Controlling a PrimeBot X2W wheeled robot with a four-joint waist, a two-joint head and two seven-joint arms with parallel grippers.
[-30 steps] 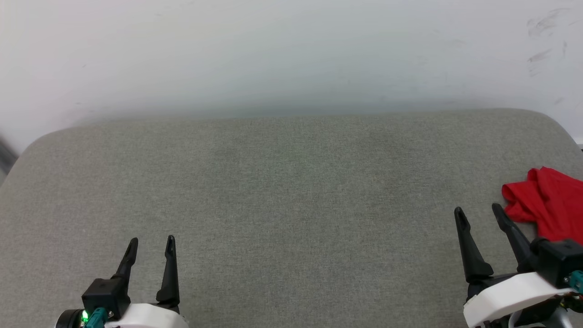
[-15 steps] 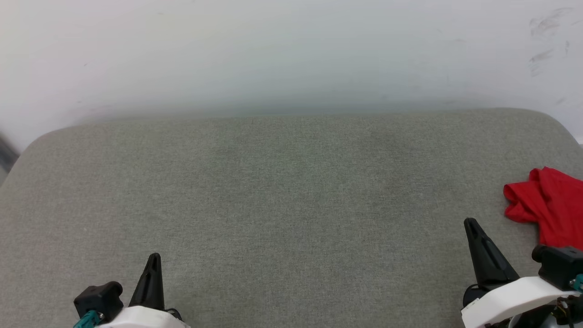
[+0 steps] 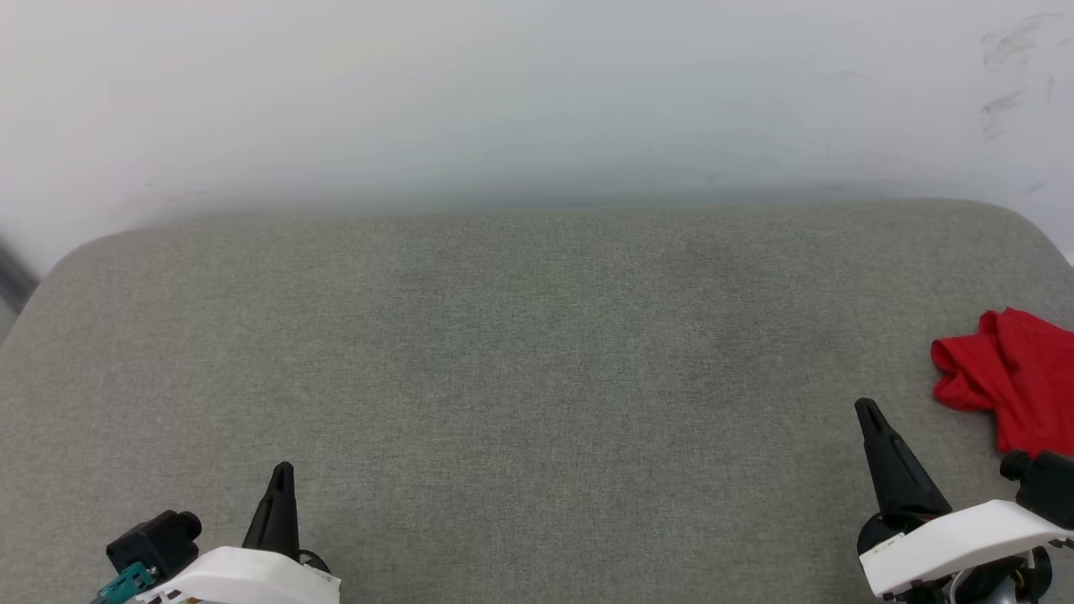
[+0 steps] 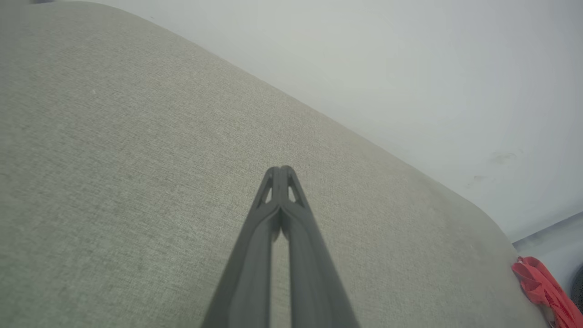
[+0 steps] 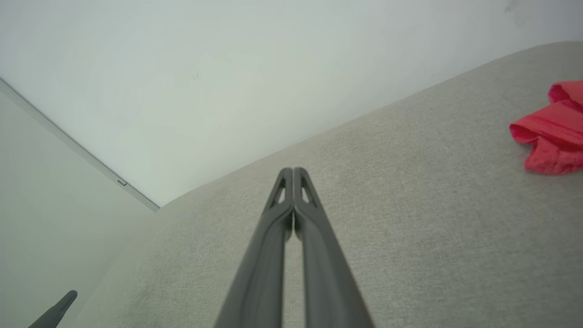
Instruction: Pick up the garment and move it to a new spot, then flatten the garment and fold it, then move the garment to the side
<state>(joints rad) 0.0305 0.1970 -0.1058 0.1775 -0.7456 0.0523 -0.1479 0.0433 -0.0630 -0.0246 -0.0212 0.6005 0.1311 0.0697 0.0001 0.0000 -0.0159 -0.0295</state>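
Left jaws: pressed together tip to tip, holding nothing, low over the bare grey bench [image 3: 537,352].
Right jaws: also closed and empty; I see no cloth between them.
Garment [image 3: 1019,377]: crumpled red heap on the bench, ahead of the right jaws and out to their right, apart from them; well apart from the left jaws.
Risk, closed approach: I judge that going in with the jaws together would only shove the heap. It seems close to the bench's right edge and could slide off.
Risk, shallow pinch: a grab at one loose fold may lift a single layer and drag or twist the rest.
Cut off: the garment's right part runs out of the head view; the black wrist block [image 3: 1045,486] covers its near edge.
Hard to make out: sleeves, trim, lettering and collar are lost in the bunching; I cannot tell front from back.
Contact: neither pair of jaws touches the bench fabric.
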